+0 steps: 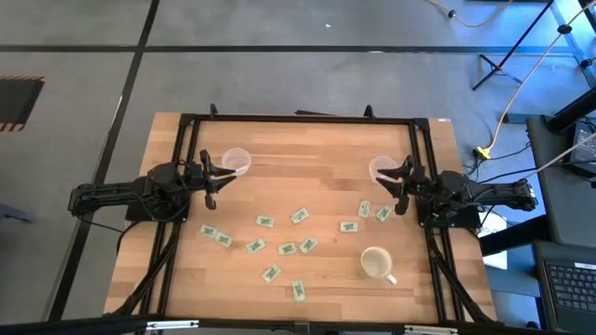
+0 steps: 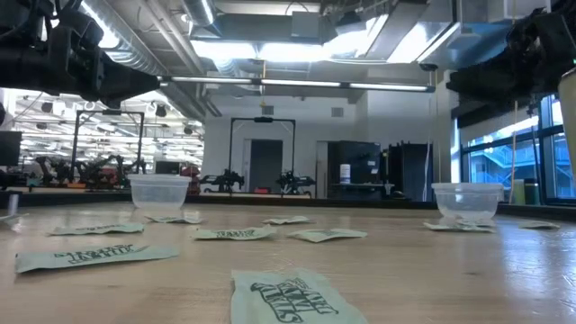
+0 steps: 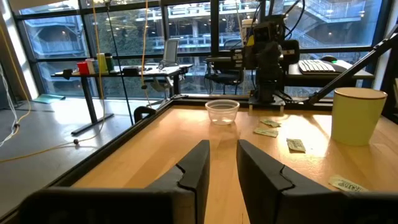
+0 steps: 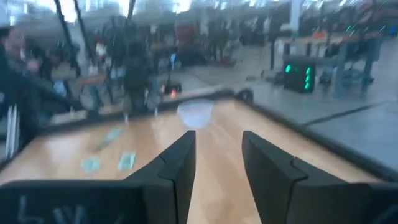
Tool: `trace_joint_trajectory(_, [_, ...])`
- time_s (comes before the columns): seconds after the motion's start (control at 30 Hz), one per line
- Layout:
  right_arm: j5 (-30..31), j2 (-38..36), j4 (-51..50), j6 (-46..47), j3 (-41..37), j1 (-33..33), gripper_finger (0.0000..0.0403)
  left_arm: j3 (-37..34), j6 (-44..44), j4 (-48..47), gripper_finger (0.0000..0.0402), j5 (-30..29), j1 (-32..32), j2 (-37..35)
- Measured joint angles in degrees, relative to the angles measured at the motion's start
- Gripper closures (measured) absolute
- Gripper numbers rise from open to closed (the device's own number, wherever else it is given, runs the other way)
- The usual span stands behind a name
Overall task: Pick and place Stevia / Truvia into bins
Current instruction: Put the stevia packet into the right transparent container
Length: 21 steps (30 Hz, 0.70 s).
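Note:
Several white-and-green Stevia packets [image 1: 299, 216] lie flat across the middle and near part of the wooden table; they also show in the low view [image 2: 232, 233]. Two clear cups stand upright toward the far side, the left cup [image 1: 236, 161] and the right cup [image 1: 383, 170]. My left gripper [image 1: 219, 181] hovers open beside the left cup, near the table's left edge. Its wrist view shows the open fingers [image 3: 224, 165] over bare wood. My right gripper [image 1: 396, 186] hovers open beside the right cup, its fingers [image 4: 217, 162] parted. Neither holds anything.
An opaque white mug [image 1: 375, 263] stands on the near right part of the table, also seen in the left wrist view [image 3: 357, 115]. A black frame [image 1: 298, 119] runs around the table's far and side edges. Bare wood lies between the two cups.

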Motion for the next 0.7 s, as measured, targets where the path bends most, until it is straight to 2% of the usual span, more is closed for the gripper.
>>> trace_joint_trajectory(0.3, [0.0, 0.0, 4.3, 0.4, 0.0, 0.0, 0.0268, 0.0, 0.0, 0.0, 0.0327, -0.2, 0.0, 0.0])
trace_joint_trajectory(0.47, [-1.4, 1.0, 4.1, 0.4, 0.3, 0.0, 0.0268, 0.0, 4.8, 0.8, 0.0327, -5.0, 0.0, 0.0])
trace_joint_trajectory(0.7, [-1.5, 10.5, 3.4, 0.0, 7.5, 0.0, 0.0268, 0.0, 10.3, 1.1, 0.0327, -7.7, 0.0, 0.0])
